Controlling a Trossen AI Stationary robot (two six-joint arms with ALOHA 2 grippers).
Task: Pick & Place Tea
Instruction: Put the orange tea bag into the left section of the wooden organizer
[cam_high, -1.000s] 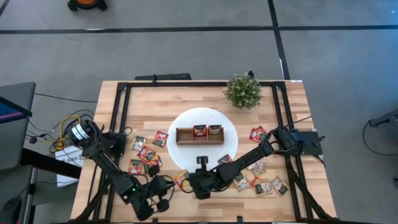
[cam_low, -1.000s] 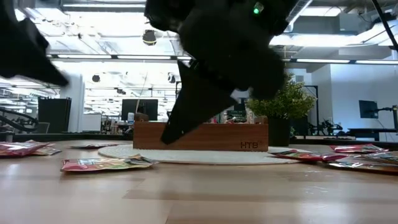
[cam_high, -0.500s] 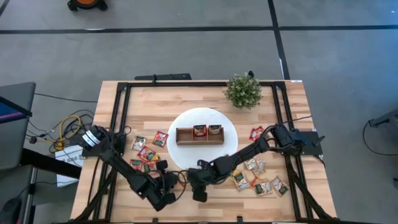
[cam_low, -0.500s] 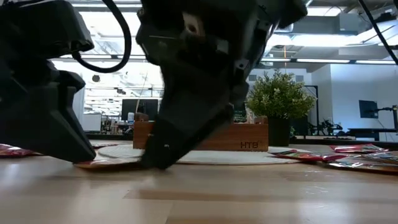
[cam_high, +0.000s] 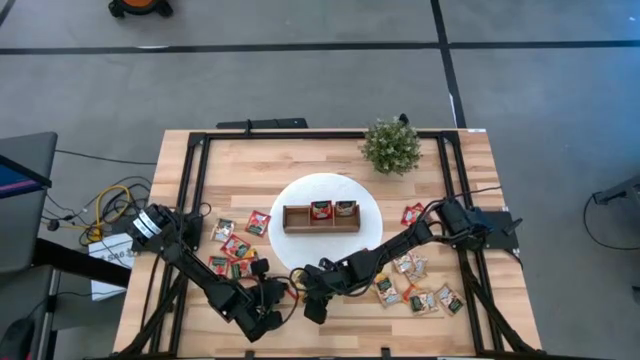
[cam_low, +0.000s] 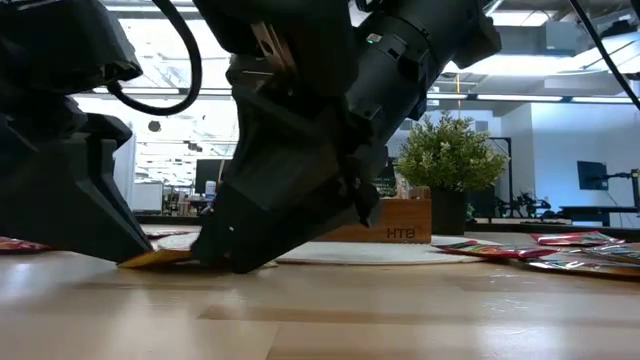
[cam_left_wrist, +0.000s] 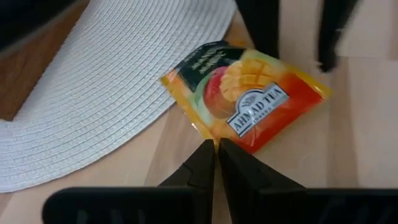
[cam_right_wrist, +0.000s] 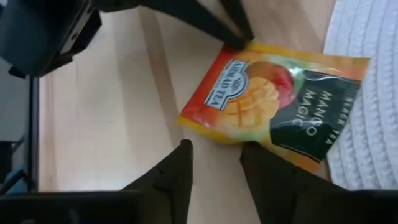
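An orange mango tea sachet (cam_left_wrist: 249, 99) lies flat on the wood next to the near edge of the white disc (cam_high: 345, 185); it also shows in the right wrist view (cam_right_wrist: 267, 102). My left gripper (cam_left_wrist: 216, 144) is shut, with its tips at the sachet's edge on the near left. My right gripper (cam_right_wrist: 216, 148) is open at the opposite edge, slanting down. One of its fingers (cam_left_wrist: 264, 37) stands at the sachet's corner and the other stands beside the sachet. The wooden box (cam_high: 320, 216) on the disc holds sachets in two compartments. My left gripper's shut fingertips meet the sachet's near-left edge (cam_left_wrist: 210, 138), slanting down from the table's near left. The sachet lies flat on the wood, one corner at the disc. Whether the tips pinch the edge or only press against it, I cannot tell. My right gripper has one finger at the sachet's far corner (cam_left_wrist: 273, 62); I cannot tell whether it touches.
Loose sachets lie at the left (cam_high: 232, 250) and the right (cam_high: 415, 285) of the disc. A small green plant (cam_high: 391, 146) stands at the far right. Black frame rails run along the table's sides.
My left gripper has come down to the orange sachet. My right gripper has sunk toward the table's near edge and rolled about its own line, down to the sachet's other side. The sachet has stayed in place.
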